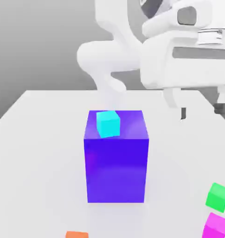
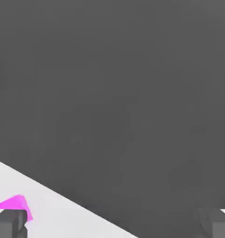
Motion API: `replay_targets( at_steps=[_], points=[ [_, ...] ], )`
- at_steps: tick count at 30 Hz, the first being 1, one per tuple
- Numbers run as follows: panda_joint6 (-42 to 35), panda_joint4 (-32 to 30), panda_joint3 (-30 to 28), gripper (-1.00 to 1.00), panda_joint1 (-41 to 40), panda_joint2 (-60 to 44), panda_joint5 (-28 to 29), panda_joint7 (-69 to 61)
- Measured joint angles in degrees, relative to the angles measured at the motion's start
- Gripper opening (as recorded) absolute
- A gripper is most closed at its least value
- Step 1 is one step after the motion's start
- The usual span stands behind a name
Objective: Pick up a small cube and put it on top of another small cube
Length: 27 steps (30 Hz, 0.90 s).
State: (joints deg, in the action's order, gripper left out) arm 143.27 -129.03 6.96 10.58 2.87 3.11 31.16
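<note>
A small cyan cube point(image 1: 108, 123) rests on top of a tall blue block point(image 1: 116, 162) in the middle of the white table point(image 1: 40, 153). Near the exterior view's lower right lie a green cube point(image 1: 218, 196) and a magenta cube point(image 1: 216, 226); a small orange cube point(image 1: 77, 234) peeks in at the front edge. My gripper point(image 1: 202, 110) hangs above the table to the exterior view's right of the blue block, open, with nothing between its dark fingertips point(image 1: 183, 113). The hand view catches a corner of the magenta cube point(image 2: 14, 204) beside one fingertip point(image 2: 9, 226).
The white arm point(image 1: 114, 51) rises behind the blue block. In the hand view the table's edge point(image 2: 63, 200) runs diagonally, with dark grey floor point(image 2: 123, 93) beyond it. Bare table surface lies on the exterior view's left of the block.
</note>
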Motion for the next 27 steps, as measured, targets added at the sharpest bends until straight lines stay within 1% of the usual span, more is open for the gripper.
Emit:
replay_targets(
  at_steps=[11,16,17,23,27],
  points=[
    [5.96,1.52,3.12,0.0,5.48,-23.06,4.42,-5.89],
    [12.38,3.43,1.38,0.0,7.87,-33.46,7.19,-5.07],
    [13.28,3.72,1.02,-1.0,8.18,-34.7,7.45,-4.91],
    [13.72,3.86,0.86,-1.0,8.32,-35.32,7.62,-4.79],
    [9.32,2.51,2.4,-1.0,7.15,-29.57,5.94,-6.02]
  ],
)
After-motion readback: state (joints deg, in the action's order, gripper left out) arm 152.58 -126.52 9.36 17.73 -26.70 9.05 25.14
